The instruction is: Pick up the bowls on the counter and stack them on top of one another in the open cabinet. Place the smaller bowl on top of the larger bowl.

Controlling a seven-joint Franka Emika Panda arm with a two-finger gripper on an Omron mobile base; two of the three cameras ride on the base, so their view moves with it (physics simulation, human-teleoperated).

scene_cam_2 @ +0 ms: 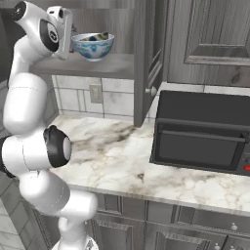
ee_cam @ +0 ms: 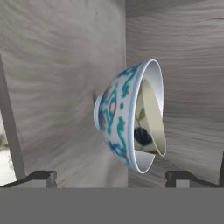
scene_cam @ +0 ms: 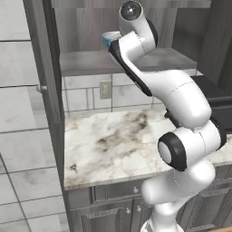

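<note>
The tall grey wood-grain open cabinet point(scene_cam_2: 141, 58) hangs over the white marble counter point(scene_cam: 108, 140) with brown-grey veining, its long door swung out toward the base. A black boxy oven point(scene_cam_2: 202, 132) with a glass front sits on the counter under the closed neighbouring cabinet. The white arm reaches up to the cabinet's flat grey shelf point(scene_cam: 90, 61). On that shelf stands the wider white bowl with the blue patterned outside point(scene_cam_2: 93, 47), upright on its small foot. The smaller patterned grey-beige bowl point(ee_cam: 153, 118) rests inside it, tilted, its rim sticking up above the larger rim. The tool point(ee_cam: 111, 177) is just in front of the stacked bowls with its two dark fingertips point(ee_cam: 43, 177) spread wide apart, touching neither bowl and holding nothing.
</note>
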